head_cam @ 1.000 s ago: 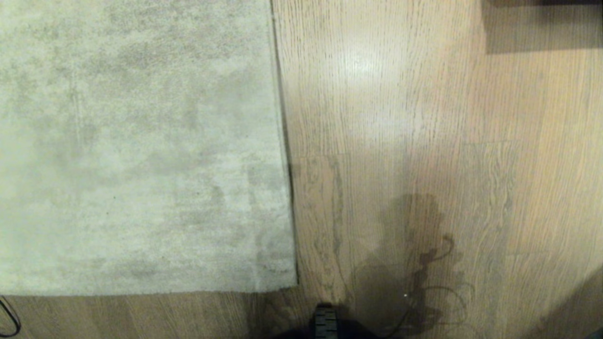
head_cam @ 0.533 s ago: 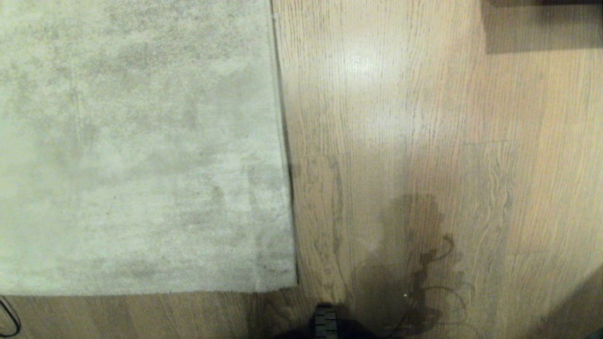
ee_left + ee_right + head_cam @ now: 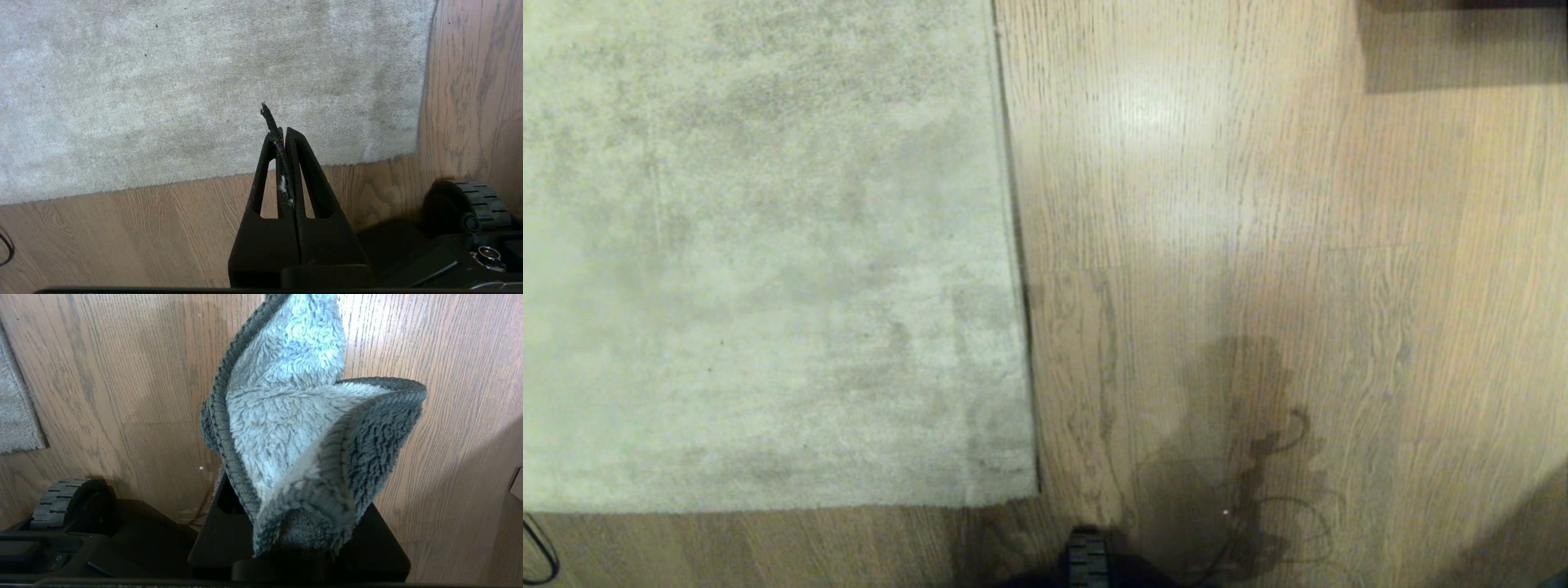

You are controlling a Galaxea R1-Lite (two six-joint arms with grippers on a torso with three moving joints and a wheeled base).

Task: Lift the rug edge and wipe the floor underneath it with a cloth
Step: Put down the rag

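Head view: one rug edge (image 3: 1017,269), one floor (image 3: 1217,204).

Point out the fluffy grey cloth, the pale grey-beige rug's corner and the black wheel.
fluffy grey cloth (image 3: 294,428), right wrist view, pale inner pile
rug corner (image 3: 1017,482), head view, near corner
black wheel (image 3: 478,200), left wrist view, ribbed tread

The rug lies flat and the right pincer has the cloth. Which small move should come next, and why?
Probably open the left pincer, now shut on a thin dark thing above the floor, and bring it toward the rug edge near the corner. The rug edge lies flat, not lifted, and the cloth is already held by the right pincer, so only the lifting is missing.
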